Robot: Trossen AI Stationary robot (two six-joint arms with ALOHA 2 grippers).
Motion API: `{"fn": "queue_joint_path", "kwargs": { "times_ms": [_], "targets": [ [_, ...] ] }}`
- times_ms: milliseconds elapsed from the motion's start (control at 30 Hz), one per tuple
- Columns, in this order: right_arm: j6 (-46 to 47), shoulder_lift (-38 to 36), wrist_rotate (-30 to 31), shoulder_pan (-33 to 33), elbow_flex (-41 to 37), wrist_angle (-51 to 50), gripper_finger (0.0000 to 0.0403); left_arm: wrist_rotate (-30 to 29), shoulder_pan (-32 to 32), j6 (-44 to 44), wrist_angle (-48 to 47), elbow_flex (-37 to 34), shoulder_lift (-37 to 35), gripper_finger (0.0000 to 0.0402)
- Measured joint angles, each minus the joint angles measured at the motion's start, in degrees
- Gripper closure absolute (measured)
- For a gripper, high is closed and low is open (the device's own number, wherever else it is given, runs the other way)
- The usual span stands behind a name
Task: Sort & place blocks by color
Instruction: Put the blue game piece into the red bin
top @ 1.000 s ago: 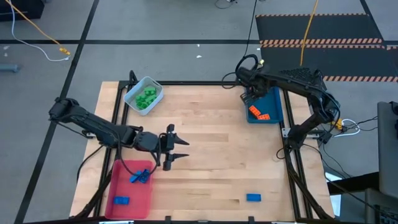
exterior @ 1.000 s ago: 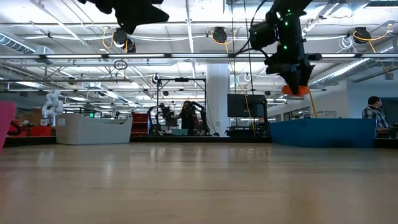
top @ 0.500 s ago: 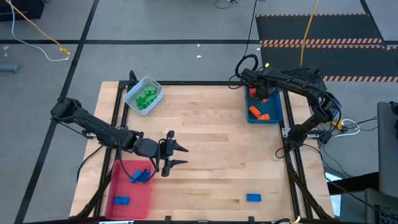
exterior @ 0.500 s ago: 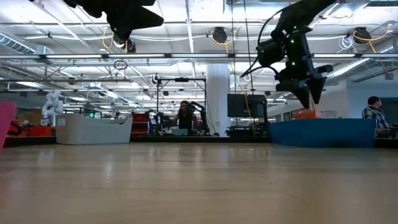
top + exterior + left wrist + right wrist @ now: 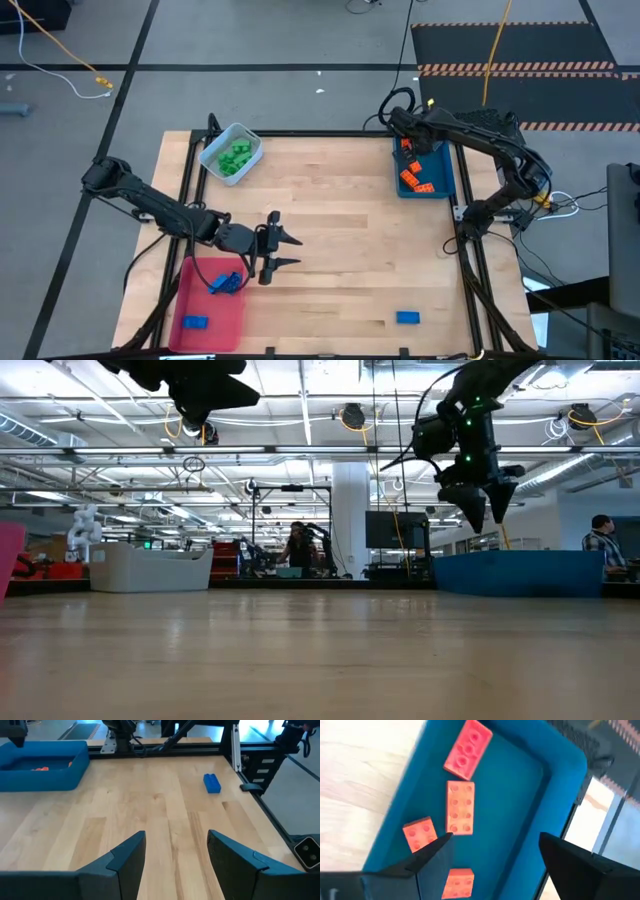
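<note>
Hovering empty, fingers spread: left gripper (image 5: 284, 251), lone blue block (image 5: 407, 318) lying right and nearer, well apart.

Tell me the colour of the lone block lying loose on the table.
Blue. The lone block shows best in the left wrist view, on bare wood ahead of the open left gripper.

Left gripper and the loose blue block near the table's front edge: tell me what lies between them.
Nothing. In the left wrist view, only bare wooden table separates the open left gripper from the blue block.
</note>
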Motion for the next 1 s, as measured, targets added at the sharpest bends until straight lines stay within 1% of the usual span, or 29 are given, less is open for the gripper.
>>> {"fn": "queue_joint_path", "kwargs": {
  "times_ms": [67,233,367,467,533,600,733,833,900,1000],
  "targets": [
    [-1.46,-1.17,-1.69,0.16,-0.03,2.33,0.0115,0.0,0.0,0.0,-0.86,0.0,0.0,0.019],
    [-2.11,-3.53,-11.93,-0.22,-0.04,9.68,0.0121,-0.02,0.13,0.34,-2.22,0.0,0.0,0.019],
    [-7.28,-3.65,-16.62,-0.22,-0.21,11.97,0.0121,-0.46,0.23,0.42,-1.38,0.0,-0.01,0.019],
    [-9.61,-3.73,-21.49,0.44,-2.74,16.03,0.0121,-0.48,0.22,0.42,-1.0,0.0,-0.02,0.019],
    [-9.12,-3.63,-25.31,1.22,-5.32,19.3,0.0122,-0.47,0.22,0.42,-1.0,0.0,-0.02,0.019],
    [-8.89,-3.63,-27.38,2.02,-7.78,21.99,0.0122,-0.48,0.22,0.42,-1.02,0.0,-0.02,0.019],
    [-7.86,-3.86,-26.77,5.24,-10.99,22.46,0.0122,-0.48,0.22,0.42,-1.04,0.0,-0.02,0.019],
    [-6.77,-5.51,-26.65,8.22,-11.63,22.56,0.0122,-0.48,0.22,0.81,-1.02,0.0,-0.04,0.019],
    [-6.15,-7.29,-23.97,10.68,-11.39,22.51,0.0122,-0.48,0.22,1.54,-1.0,0.0,-0.04,0.019],
    [-5.22,-11.1,-16.96,14.98,-9.62,21.19,0.0122,-0.48,0.59,1.79,-0.94,0.0,-0.04,0.019]
  ]
}}
